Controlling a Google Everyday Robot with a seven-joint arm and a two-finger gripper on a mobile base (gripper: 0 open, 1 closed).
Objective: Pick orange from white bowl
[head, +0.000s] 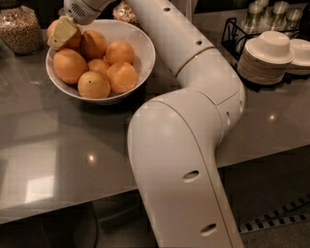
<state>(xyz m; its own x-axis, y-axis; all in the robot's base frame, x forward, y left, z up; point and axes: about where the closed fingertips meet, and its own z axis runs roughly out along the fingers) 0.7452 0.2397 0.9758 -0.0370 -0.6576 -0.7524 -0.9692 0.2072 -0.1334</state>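
The white bowl (145, 51) stands at the table's back left and holds several oranges. My gripper (61, 33) is at the bowl's far left rim, low over the fruit, with its yellowish tip against an orange (74, 41) that sits partly hidden behind it. The other oranges, such as a big one at the left front (69, 65) and one in the middle (119, 51), lie loose in the bowl. My white arm (193, 140) reaches in from the lower right across the bowl's right side.
A glass jar of grains (18, 29) stands left of the bowl, and another jar (127, 11) behind it. A stack of small white plates (265, 58) and a black wire rack with shakers (256, 19) are at the back right. The grey table's front edge (68, 206) runs across the lower left.
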